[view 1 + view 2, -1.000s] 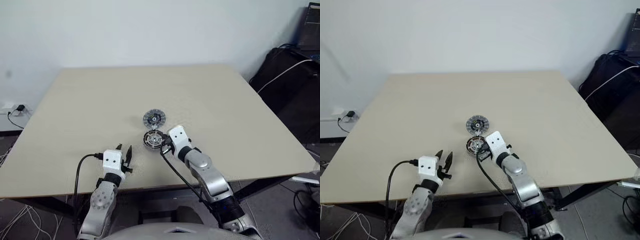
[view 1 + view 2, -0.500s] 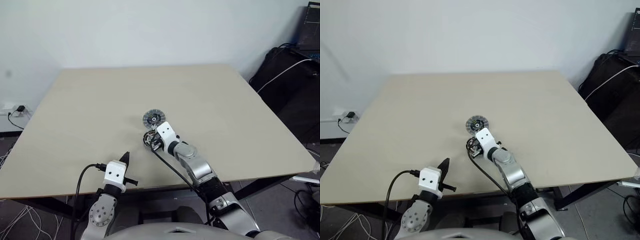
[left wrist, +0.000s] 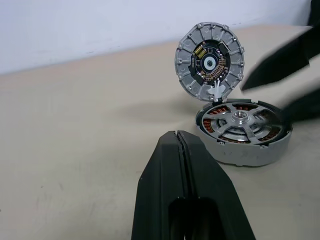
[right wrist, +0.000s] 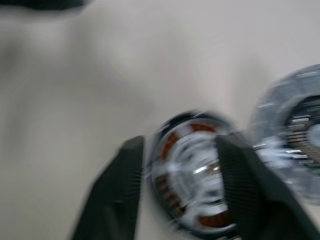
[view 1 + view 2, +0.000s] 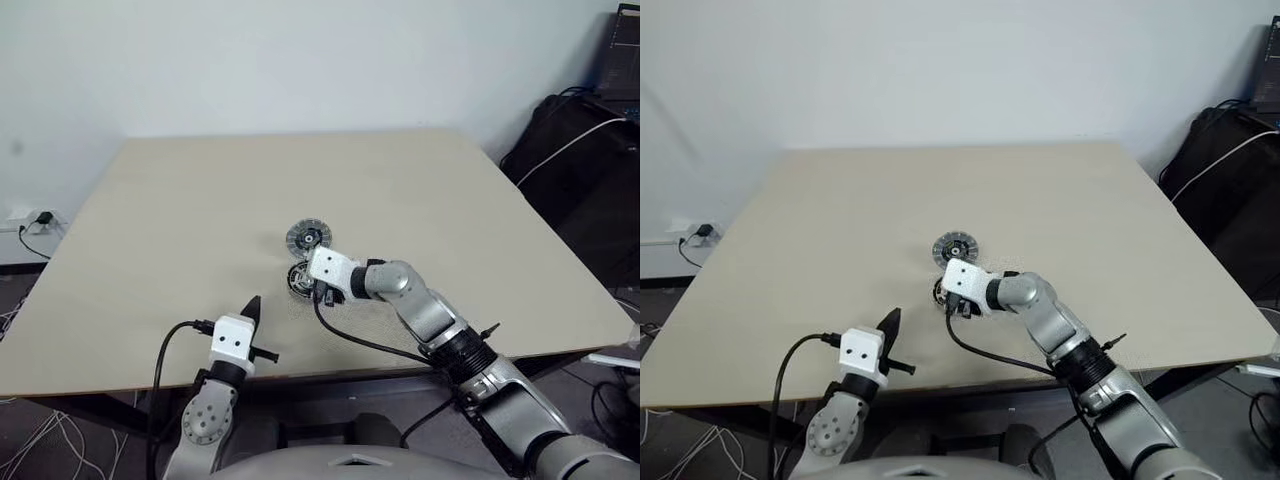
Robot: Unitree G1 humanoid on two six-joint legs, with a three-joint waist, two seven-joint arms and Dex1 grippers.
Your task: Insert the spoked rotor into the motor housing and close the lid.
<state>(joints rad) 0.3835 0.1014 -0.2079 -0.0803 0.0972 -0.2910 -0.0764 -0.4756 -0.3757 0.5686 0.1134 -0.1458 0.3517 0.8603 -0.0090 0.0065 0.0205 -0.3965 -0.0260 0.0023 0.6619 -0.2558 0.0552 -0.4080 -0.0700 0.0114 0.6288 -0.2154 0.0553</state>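
Left wrist view shows me the rotor (image 3: 239,121) already seated in the housing (image 3: 243,142), the lid (image 3: 210,62) standing open behind. My right gripper (image 4: 180,175) straddles the housing, fingers apart; the left gripper (image 3: 182,150) idles pressed together. Next I must tip the lid down.

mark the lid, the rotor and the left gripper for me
lid (image 3: 210,62): left wrist view, on its round centre.
spoked rotor (image 3: 241,120): left wrist view, on its hub, seated in the housing.
left gripper (image 3: 181,142): left wrist view, at the shut fingertips.
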